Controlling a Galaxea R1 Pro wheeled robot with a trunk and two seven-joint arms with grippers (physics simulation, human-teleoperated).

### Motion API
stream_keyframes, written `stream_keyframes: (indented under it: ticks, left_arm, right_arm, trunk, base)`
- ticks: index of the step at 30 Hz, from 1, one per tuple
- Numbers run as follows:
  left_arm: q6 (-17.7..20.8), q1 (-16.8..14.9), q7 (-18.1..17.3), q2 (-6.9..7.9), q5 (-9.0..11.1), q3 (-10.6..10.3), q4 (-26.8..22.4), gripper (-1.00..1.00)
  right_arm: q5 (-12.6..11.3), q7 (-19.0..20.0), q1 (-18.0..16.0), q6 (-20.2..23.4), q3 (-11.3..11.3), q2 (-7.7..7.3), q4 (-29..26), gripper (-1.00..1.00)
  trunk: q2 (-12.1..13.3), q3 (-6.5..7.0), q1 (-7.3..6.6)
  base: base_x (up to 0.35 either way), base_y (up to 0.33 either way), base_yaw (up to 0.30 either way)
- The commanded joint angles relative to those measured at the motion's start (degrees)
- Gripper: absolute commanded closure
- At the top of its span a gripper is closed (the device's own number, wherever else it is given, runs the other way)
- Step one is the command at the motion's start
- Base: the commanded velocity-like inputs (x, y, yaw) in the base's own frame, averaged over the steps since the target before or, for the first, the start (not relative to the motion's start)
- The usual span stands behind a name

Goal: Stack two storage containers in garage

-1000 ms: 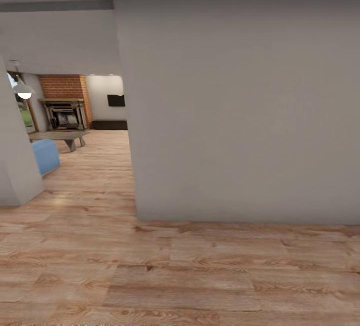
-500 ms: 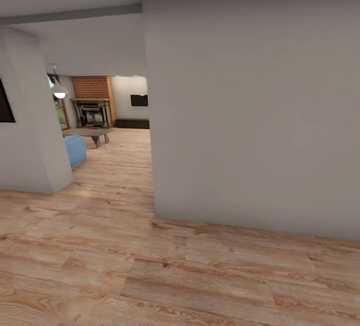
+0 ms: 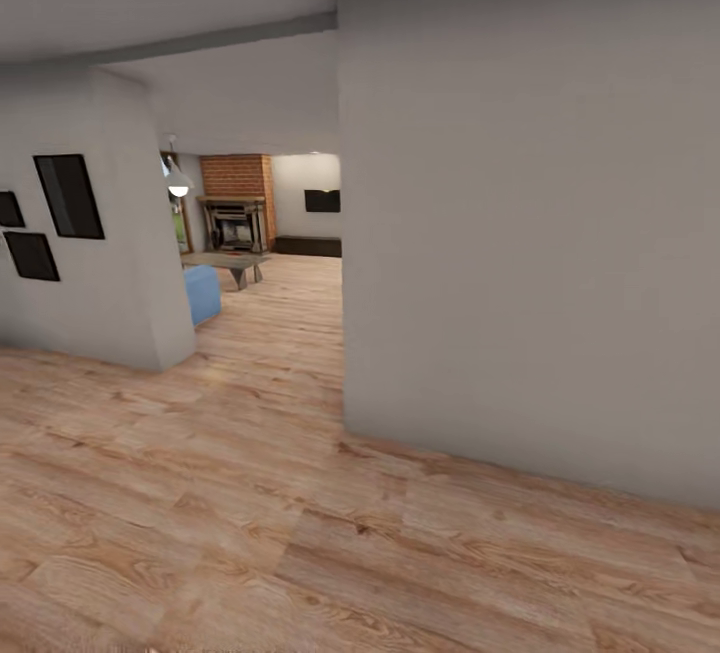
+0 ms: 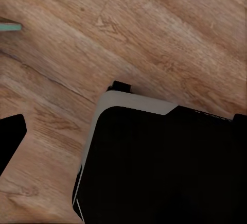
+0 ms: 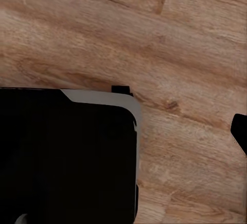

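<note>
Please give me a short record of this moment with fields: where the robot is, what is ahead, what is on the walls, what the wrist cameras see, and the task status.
place: hallway with wood-plank floor
near right: big grey wall
near left: wall corner with three dark picture frames
ahead through opening: blue sofa, low table, brick fireplace, hanging lamp
wrist cameras: plank floor and a dark robot body part
grippers: partly visible
containers: none visible, so nothing is carried in sight

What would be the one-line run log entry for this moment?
phase: driving | floor: wood planks | ahead: grey wall | far: blue sofa, brick fireplace | containers: unseen
</note>
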Motion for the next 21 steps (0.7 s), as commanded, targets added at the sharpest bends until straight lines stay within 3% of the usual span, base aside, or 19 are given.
stream_keyframes:
  ticks: [1,21]
  left_arm:
    - [0.0,0.0,0.1,-0.01,0.2,0.0,0.0,-1.00]
    - [0.0,0.0,0.1,-0.01,0.2,0.0,0.0,-1.00]
  right_arm:
    - [-0.5,0.0,0.0,-0.3,0.5,0.04,0.2,-1.00]
    - [-0.4,0.0,0.0,-0.4,0.4,-0.04,0.2,-1.00]
  trunk:
    - [0.0,-0.02,0.02]
    - [0.0,-0.02,0.02]
  base:
    - [0.000,0.000,0.279]
    - [0.000,0.000,0.275]
